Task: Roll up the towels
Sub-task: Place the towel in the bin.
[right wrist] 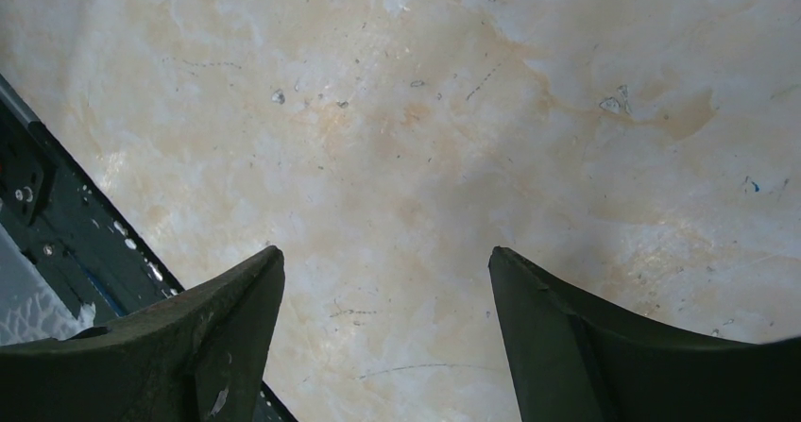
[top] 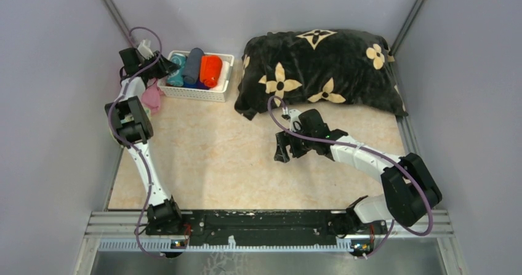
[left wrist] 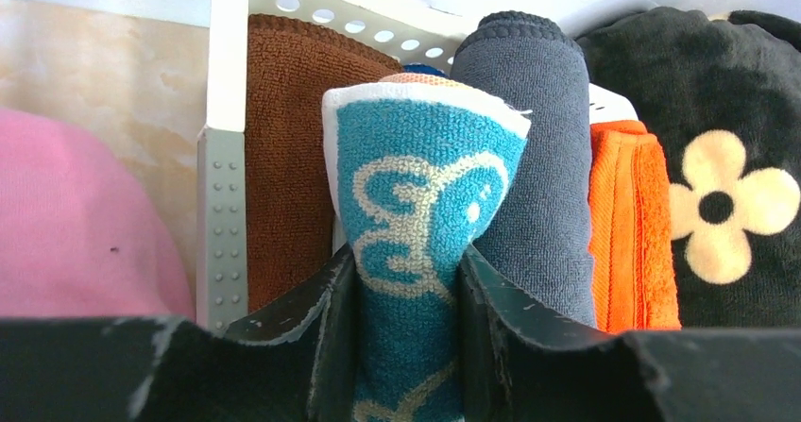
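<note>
My left gripper (left wrist: 404,261) is shut on the rolled teal towel (left wrist: 416,186) with the pale circle print and holds it over the left end of the white basket (left wrist: 222,110). In the top view that gripper (top: 166,67) is at the basket's left edge with the teal towel (top: 178,66). The rolled orange-red towel (top: 210,69) lies in the basket and shows in the left wrist view (left wrist: 633,224). My right gripper (right wrist: 385,261) is open and empty above the bare tabletop, mid-table in the top view (top: 286,151). The pale yellow towel shows partly under my left arm.
A grey roll (left wrist: 543,129) and a brown cloth (left wrist: 283,148) also lie in the basket (top: 196,93). A pink cloth (top: 151,98) lies left of the basket. The black cushion with cream flowers (top: 320,72) fills the back right. Walls close in on both sides.
</note>
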Robot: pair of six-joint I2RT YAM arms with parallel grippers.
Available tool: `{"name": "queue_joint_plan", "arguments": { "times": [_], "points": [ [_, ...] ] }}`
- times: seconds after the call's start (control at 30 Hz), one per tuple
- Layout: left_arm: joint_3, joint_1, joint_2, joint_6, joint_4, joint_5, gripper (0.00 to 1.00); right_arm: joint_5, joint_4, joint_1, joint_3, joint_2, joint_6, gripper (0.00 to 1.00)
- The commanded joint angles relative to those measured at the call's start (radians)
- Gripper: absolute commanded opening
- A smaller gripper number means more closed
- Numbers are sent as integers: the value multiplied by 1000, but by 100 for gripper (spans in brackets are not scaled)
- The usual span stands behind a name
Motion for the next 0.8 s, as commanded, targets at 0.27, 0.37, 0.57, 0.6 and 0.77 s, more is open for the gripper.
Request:
{"name": "queue_joint_plan", "arguments": {
  "times": [0.27, 0.37, 0.57, 0.6, 0.77],
  "points": [
    [53, -33, 45, 65, 55, -30, 62, -26, 21, -8, 54, 25, -5, 80],
    [28, -33, 4, 65, 73, -45, 69, -23, 19, -8, 51, 15, -6, 80],
    [6, -28, -55, 58, 78, -74, 76, -41, 25, -8, 47, -15, 4, 80],
    [-2, -26, -63, 49, 85, -77, 77, -41, 25, -7, 45, -21, 5, 80],
    [-43, -14, -118, 18, 125, -100, 84, -45, 21, -8, 37, -45, 9, 80]
  ]
}}
